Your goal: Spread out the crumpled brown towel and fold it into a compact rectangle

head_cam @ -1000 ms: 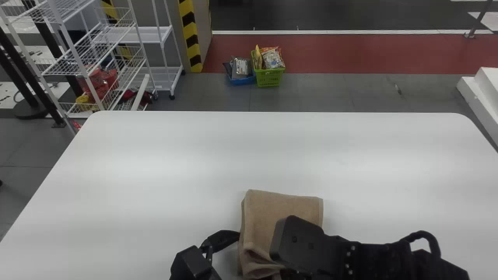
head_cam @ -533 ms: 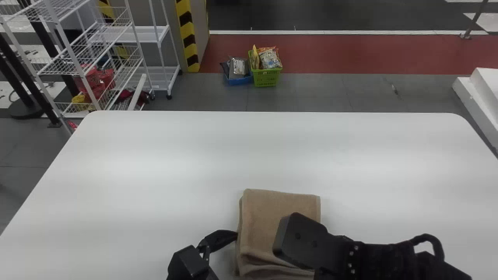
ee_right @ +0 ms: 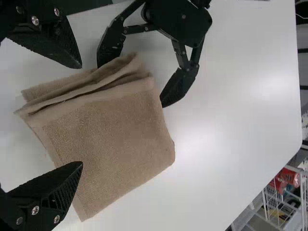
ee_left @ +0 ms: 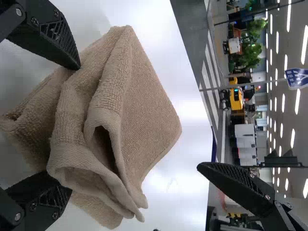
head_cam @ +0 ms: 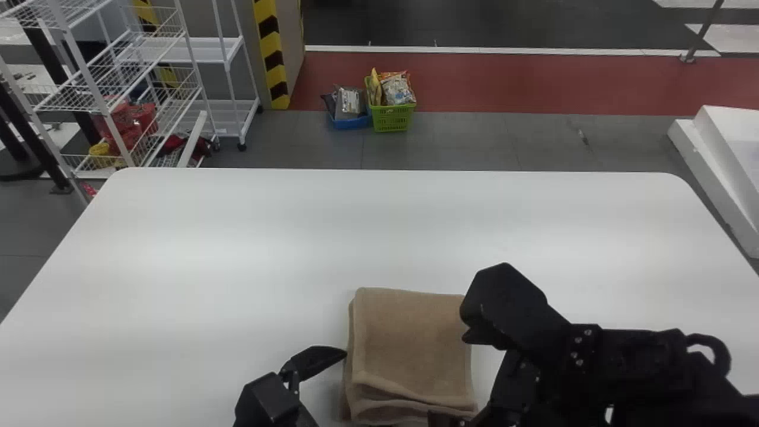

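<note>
on the white table [head_cam: 237,237], the folded brown towel [head_cam: 409,350] lies between the left gripper [head_cam: 314,363] and the right gripper [head_cam: 453,377] (both spread wide), layers showing at its near edge.

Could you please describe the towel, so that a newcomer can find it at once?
Find the large white table with rounded corners. On its near part lies the towel, folded into layers. It is soft brown cloth, unlike the black left hand and right hand near it.
</note>
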